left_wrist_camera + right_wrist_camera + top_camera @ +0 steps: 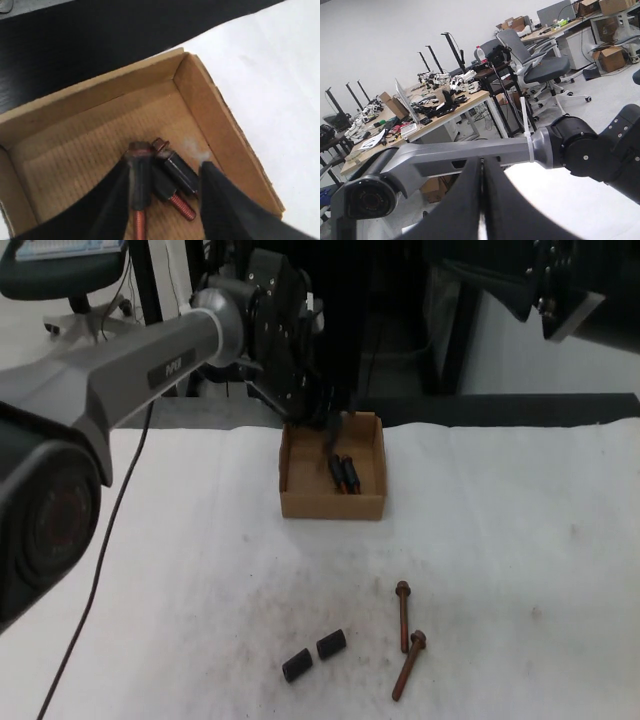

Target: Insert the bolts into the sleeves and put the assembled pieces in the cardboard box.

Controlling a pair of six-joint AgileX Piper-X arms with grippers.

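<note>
The left arm (150, 365) stretches across the white worktop (520, 540) to the cardboard box (332, 506) at the far edge. Its jaws stand apart, held up over the box. The left wrist view shows two assembled pieces on the box floor and a third still above them, just let go between the jaws. The released piece (140, 175) is dropping close by a jaw, and the other two lie below it. The nearest box wall (205, 110) is close to the other jaw.

Nearer the camera, two loose sleeves (297, 665) (331, 644) lie side by side on the worktop. To their right lie two bare bolts (403, 615) (409, 665), the head of one close to the tip of the other.

At far right the right arm (565, 295) hangs high above the worktop, its jaws pressed together on nothing.

The work looks a little over half done.

Later, the short sleeves may roll when pinched, and lifting one bolt could nudge its neighbour.
</note>
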